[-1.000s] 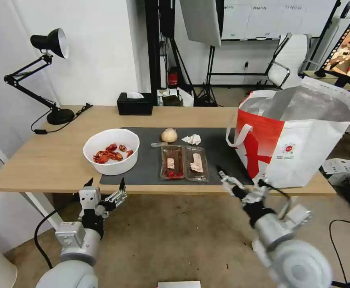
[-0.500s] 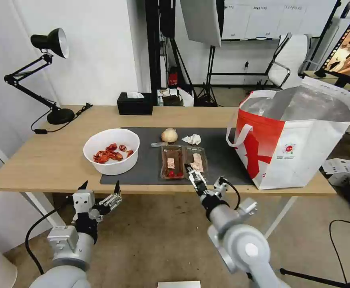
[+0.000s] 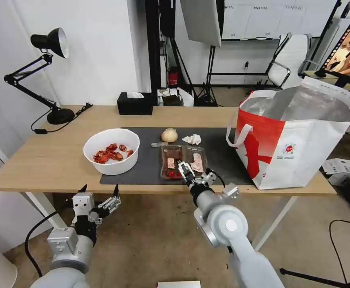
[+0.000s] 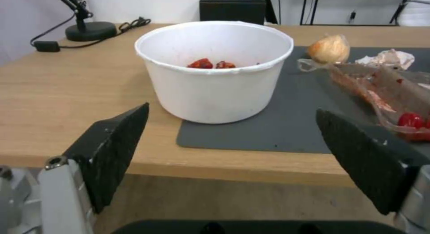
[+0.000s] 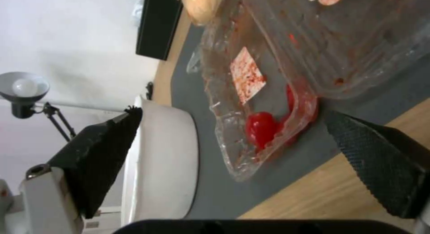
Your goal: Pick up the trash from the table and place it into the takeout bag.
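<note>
Studio clutter sits behind the desk [image 3: 55, 160], where the right gripper [image 3: 186, 171], fingers spread, hangs at the near edge of the clear tray [image 3: 184, 161] on the mat. Thin plastic may buckle and spill scraps. The left gripper [image 3: 99, 191] waits spread below the desk edge.

Studio: softbox [image 3: 201, 20], light stands [image 3: 211, 76], whiteboard [image 3: 271, 18].
</note>
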{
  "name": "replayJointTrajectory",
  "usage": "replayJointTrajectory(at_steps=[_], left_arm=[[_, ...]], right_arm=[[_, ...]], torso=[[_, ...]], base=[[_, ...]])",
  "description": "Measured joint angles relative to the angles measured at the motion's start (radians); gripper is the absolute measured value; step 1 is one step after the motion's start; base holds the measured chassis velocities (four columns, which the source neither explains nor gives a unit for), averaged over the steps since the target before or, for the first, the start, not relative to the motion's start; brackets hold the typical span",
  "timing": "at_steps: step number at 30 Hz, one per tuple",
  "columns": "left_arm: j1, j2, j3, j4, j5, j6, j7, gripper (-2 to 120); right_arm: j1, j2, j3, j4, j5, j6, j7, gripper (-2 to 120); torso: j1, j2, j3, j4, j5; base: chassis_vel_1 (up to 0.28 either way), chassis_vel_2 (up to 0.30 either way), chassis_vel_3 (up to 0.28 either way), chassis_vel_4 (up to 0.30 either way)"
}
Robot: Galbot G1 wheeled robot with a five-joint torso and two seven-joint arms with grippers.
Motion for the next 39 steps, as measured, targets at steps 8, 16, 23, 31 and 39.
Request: replayJointTrajectory(at_steps=[8,16,23,31,39], left_arm=[[0.016,0.000,-0.004,-0.006,0.005,0.000,-0.001,100],[0.027,0.000,-0.005,-0.008,0.014,0.000,-0.002,100],[0.032,-0.001,-0.008,-0.014,0.015,-0.001,-0.004,100],[0.034,-0.002,-0.006,-0.015,0.021,-0.003,-0.004,100],[0.039,-0.004,-0.002,-0.014,0.026,-0.005,-0.004,100]], right_arm=[[0.014,0.017,-0.001,-0.028,-0.007,-0.001,0.034,100],[0.023,0.044,0.006,-0.047,-0.013,0.002,0.049,100],[0.020,0.052,0.019,-0.044,-0.025,0.015,0.066,100],[-0.014,0.025,0.048,-0.021,-0.107,0.070,0.025,100],[0.013,-0.033,0.079,-0.022,-0.192,0.069,-0.124,100]], torso=[[0.000,0.000,0.000,0.0000,0.0000],[0.000,0.000,0.000,-0.0001,0.0000],[0.000,0.000,0.000,0.0004,0.0002],[0.000,0.000,0.000,-0.0002,0.0001],[0.000,0.000,0.000,-0.0001,0.0002]], base=[[0.000,0.000,0.000,0.000],[0.000,0.000,0.000,0.000],[0.000,0.000,0.000,0.000],[0.000,0.000,0.000,0.000],[0.000,0.000,0.000,0.000]])
